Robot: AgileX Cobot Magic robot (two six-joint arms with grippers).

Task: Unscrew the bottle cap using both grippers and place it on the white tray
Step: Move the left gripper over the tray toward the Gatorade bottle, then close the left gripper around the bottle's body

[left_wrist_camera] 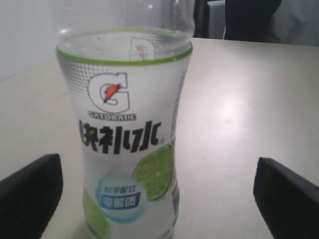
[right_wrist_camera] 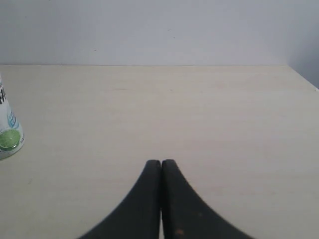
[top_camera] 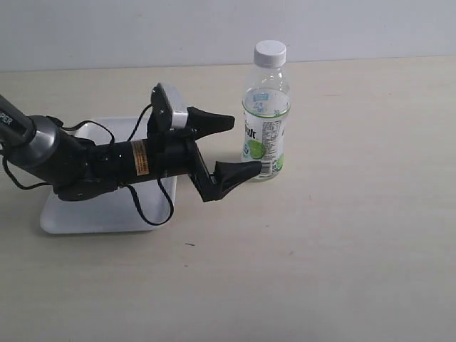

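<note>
The bottle stands upright on the table right of the white tray, its white cap screwed on. My left gripper is open, level with the bottle's lower half, one fingertip beside its base and the other short of it. In the left wrist view the bottle's label fills the space ahead of the wide-open left gripper, nearer one finger; the cap is out of frame. My right gripper is shut on nothing above bare table, with the bottle's base far off at the edge.
The left arm and its black cable lie over the tray. The pale wooden table extends right of and in front of the bottle. A plain wall stands behind. The right arm is outside the exterior view.
</note>
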